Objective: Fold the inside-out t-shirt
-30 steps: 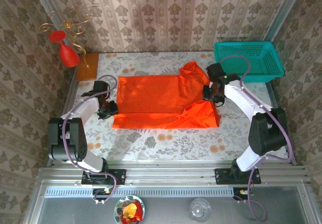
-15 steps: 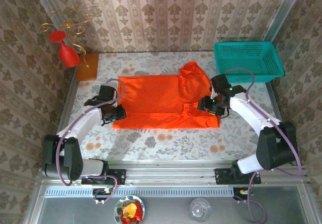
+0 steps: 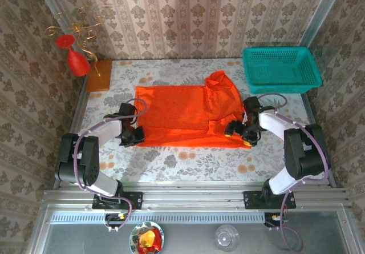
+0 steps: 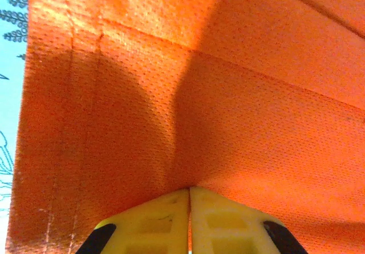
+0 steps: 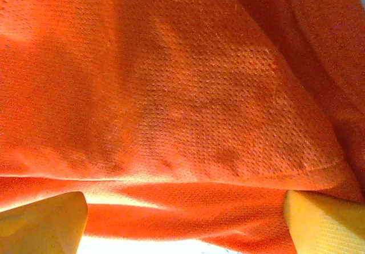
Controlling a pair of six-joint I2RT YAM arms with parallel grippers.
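Squarely between the arms: near hem set up for a lengthwise fold

At the left, the left jaws are seen closed at the near-left corner of the inside-out t-shirt. In the left wrist view the yellow fingertips are pressed together with orange cloth drawn up to their meeting line, so the corner is judged to be pinched. The shirt is spread flat on the desk, its long axis laid left to right, with a sleeve bunched at the far right. Its whole body is placed beyond both jaws, toward the far side of the desk, and the near hem is stretched between them. At the right, the right jaws are held wide at the near-right corner. In the right wrist view a fingertip is seen at each lower corner with the hem edge between, and nothing is gripped yet. Each corner is served by its own arm, neither being nearer. A closing of the right jaws is judged to be needed before the near hem can be carried away from the arms onto the far half.
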